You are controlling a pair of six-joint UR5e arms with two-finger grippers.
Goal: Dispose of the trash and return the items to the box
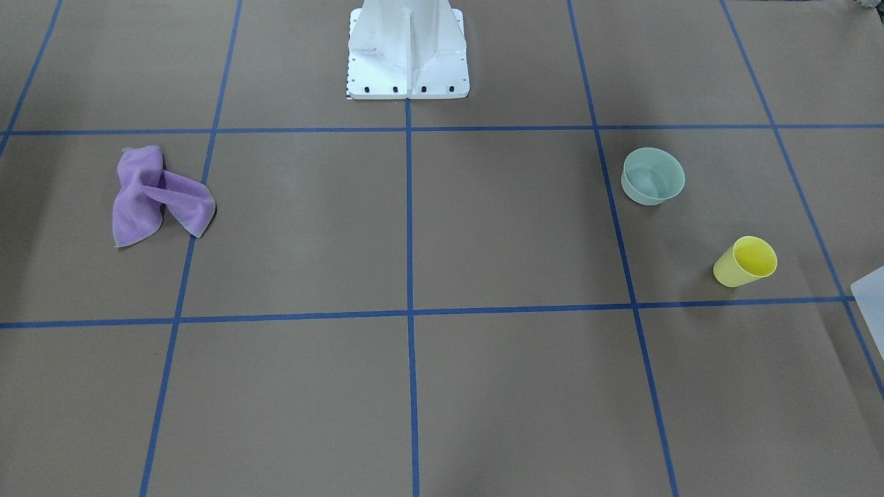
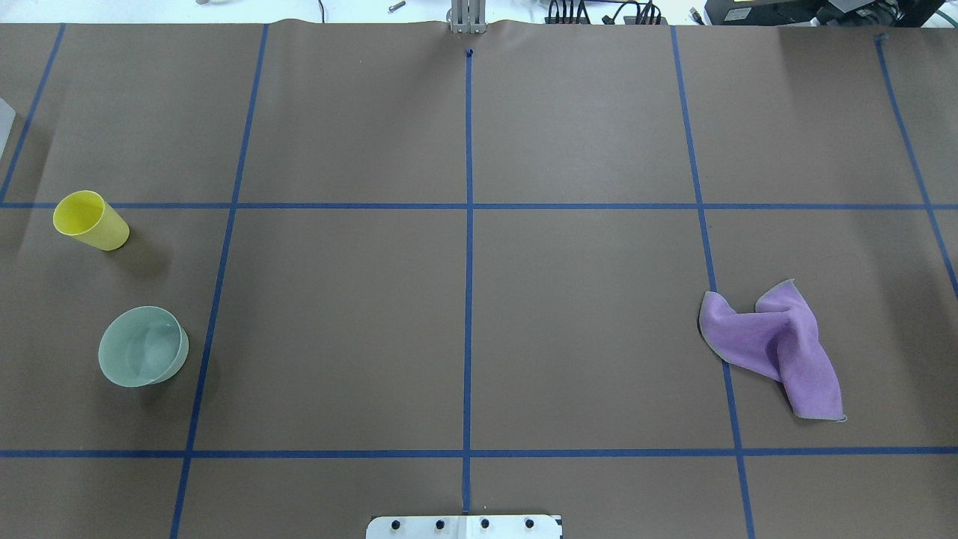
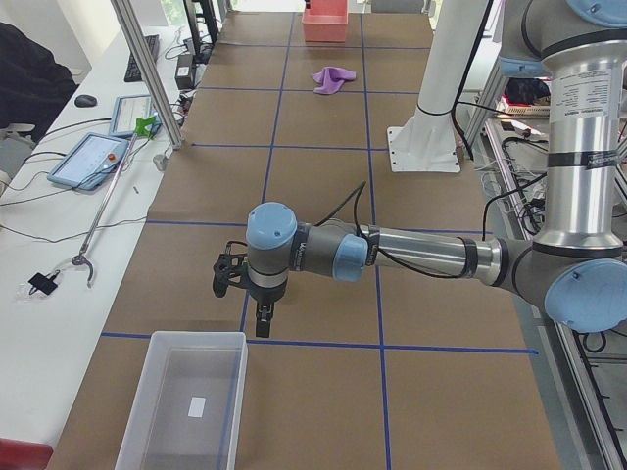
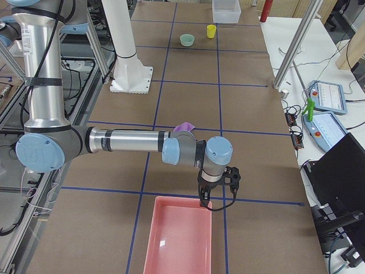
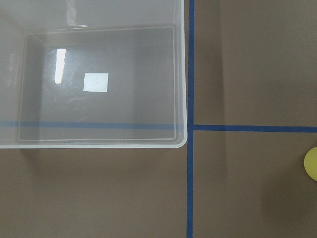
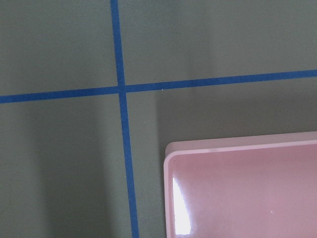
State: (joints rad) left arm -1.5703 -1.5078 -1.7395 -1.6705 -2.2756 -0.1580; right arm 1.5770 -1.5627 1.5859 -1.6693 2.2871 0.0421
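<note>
My left gripper (image 3: 262,326) hangs near far rim of clear box (image 3: 196,337). My right gripper (image 4: 203,200) hangs at edge of pink bin (image 4: 177,240). Jaw state, both: cannot tell. Purple cloth (image 2: 778,348) lies lower right in overhead view. Yellow cup (image 2: 90,221) and green bowl (image 2: 142,346) sit at left.

purple cloth (image 1: 155,197), yellow cup (image 1: 746,262), green bowl (image 1: 652,176)

purple cloth (image 2: 786,344): soft fuzzy fabric, matt | yellow cup (image 2: 91,221): smooth plastic | green bowl (image 2: 142,348): smooth plastic, dull | under my left wrist, clear box (image 5: 99,144): glossy see-through plastic | under my right wrist, pink bin (image 6: 237,144): glossy plastic | table cover (image 2: 584,314): matt brown paper
</note>
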